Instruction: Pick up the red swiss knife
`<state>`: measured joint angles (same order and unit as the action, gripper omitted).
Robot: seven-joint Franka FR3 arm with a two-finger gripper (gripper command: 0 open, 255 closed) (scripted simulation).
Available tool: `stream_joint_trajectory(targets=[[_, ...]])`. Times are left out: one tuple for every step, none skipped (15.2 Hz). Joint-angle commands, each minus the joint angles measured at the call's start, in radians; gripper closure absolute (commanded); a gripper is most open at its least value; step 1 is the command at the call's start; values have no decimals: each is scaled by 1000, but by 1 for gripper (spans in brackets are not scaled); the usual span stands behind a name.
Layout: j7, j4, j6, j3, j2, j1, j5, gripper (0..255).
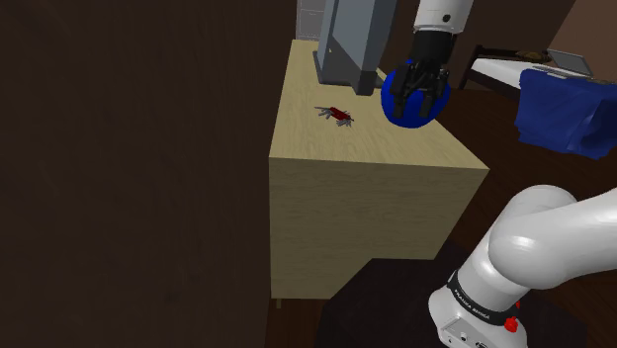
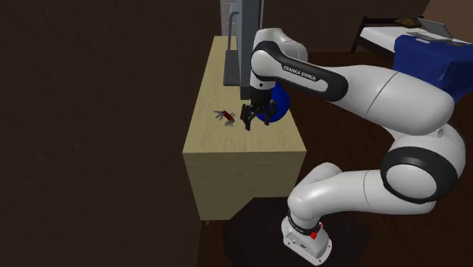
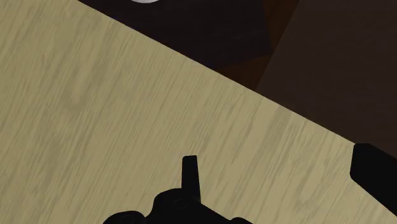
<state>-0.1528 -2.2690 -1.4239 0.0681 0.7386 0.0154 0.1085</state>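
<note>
Red swiss knife (image 1: 339, 116) lying flat on the light wooden table (image 1: 396, 163), long axis slanting from the shoulder view's upper left to lower right, grey blades fanned at its upper-left end, black claw (image 1: 416, 99) above the table near the knife, fingers apart, blue round object (image 1: 415, 123) behind it.

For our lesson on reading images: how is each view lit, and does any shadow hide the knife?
Shoulder view: dim room, but the pale table top is lit and the red knife stands out. Second exterior view: dark walls, bright white arm. Wrist view: evenly lit wood grain, no glare.
</note>
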Motion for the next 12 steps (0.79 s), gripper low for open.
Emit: stream_joint_trajectory(targets=[[0, 0, 0, 0, 0, 0, 0, 0], [-14, 8, -29, -9, -29, 3, -2, 0], [-28, 17, -58, -17, -59, 6, -5, 0], [-42, 28, -86, -25, -90, 9, -8, 0], [-57, 40, -112, -33, -121, 12, -12, 0], [-72, 53, -138, -41, -153, 16, -16, 0], [-87, 68, -163, -48, -184, 19, -21, 0], [-102, 83, -186, -54, -217, 23, -27, 0], [-118, 101, -209, -61, -249, 26, -33, 0], [-134, 119, -230, -67, -282, 30, -40, 0], [-150, 139, -250, -73, -315, 34, -48, 0], [-166, 160, -269, -78, -349, 37, -56, 0]])
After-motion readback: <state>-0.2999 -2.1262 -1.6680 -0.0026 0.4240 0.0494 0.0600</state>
